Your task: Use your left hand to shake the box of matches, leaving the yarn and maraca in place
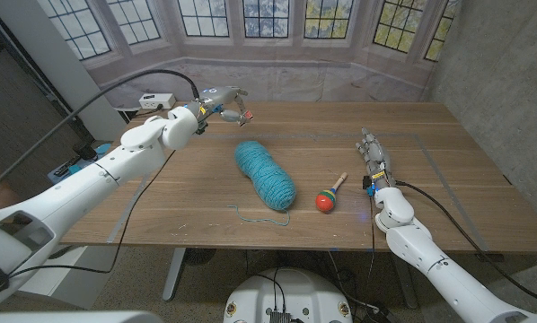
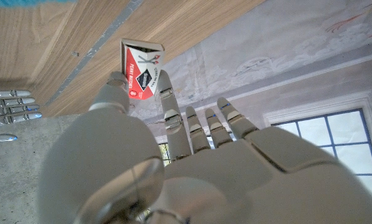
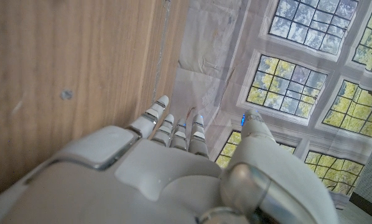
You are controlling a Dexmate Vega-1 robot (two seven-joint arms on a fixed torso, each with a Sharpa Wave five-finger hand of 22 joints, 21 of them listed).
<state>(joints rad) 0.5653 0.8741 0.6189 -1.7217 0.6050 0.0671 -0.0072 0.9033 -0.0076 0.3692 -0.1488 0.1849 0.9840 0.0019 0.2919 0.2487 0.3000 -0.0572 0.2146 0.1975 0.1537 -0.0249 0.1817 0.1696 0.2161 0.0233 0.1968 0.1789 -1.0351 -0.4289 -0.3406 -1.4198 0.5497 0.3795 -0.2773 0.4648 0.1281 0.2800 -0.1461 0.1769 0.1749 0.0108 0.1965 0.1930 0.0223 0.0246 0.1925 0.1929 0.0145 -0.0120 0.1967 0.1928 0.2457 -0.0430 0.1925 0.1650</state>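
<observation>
You had the box of matches [image 2: 142,70] pinched between thumb and fingertips [image 2: 167,93] of your left hand [image 1: 216,102], raised at eleven o'clock; your right hand [image 1: 374,160] held nothing, fingers straight together.

Matchbox [image 1: 244,116] in my left hand [image 1: 216,99]: too small to read in head view. Wrist view: its lower end hidden behind my fingers [image 2: 171,115], small print blurred. Yarn [image 2: 24,2] cut off at frame edge.
</observation>
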